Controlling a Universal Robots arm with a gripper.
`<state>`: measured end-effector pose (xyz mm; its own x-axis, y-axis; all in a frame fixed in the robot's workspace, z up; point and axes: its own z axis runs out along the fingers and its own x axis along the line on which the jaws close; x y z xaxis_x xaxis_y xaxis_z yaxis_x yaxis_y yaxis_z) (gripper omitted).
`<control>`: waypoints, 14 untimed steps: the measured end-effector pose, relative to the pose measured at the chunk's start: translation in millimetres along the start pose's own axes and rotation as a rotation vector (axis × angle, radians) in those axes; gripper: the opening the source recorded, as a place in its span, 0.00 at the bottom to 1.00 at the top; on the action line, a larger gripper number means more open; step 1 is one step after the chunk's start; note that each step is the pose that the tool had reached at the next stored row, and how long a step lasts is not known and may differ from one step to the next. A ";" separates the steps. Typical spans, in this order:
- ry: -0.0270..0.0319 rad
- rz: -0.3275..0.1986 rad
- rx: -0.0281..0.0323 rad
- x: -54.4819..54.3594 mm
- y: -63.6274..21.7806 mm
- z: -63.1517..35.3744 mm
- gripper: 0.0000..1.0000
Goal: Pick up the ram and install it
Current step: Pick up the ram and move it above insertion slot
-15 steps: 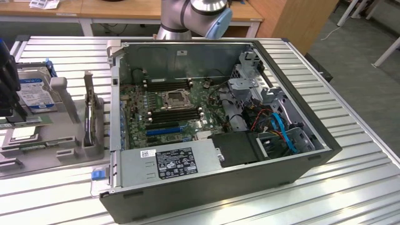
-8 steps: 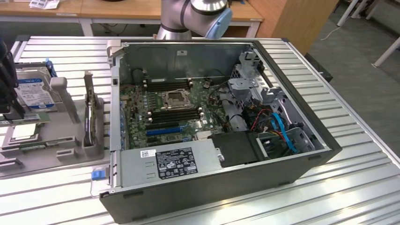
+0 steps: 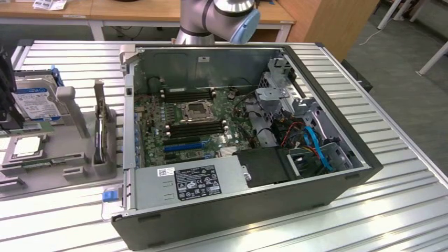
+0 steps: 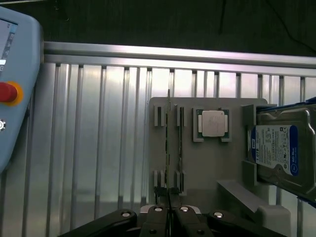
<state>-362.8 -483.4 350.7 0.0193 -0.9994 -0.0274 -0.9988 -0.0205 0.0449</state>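
Note:
One of two thin ram sticks stands on edge in the slots of a grey holder; the other is held up above the holder. One ram stick runs in line with my gripper, and the other ram stick stands beside it. The gripper holds the first stick between its fingers. In the exterior view the holder lies at the exterior view's left of the open computer case. The motherboard's black memory slots flank the CPU socket.
A silver CPU chip and a blue-labelled hard drive sit on the holder. A teach pendant with a red button lies on the ribbed metal table. Cables and drive cages fill the case's right side.

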 end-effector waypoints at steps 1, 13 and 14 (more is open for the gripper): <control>0.0000 0.000 -0.0001 0.0 0.1 -1.2 0.12; 0.0000 0.001 -0.0001 -0.4 0.7 -15.5 0.12; 0.0000 0.001 0.0000 -0.5 0.8 -16.8 0.12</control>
<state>-362.8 -483.4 367.5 0.0180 -0.9995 -0.0274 -0.9988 -0.0192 0.0450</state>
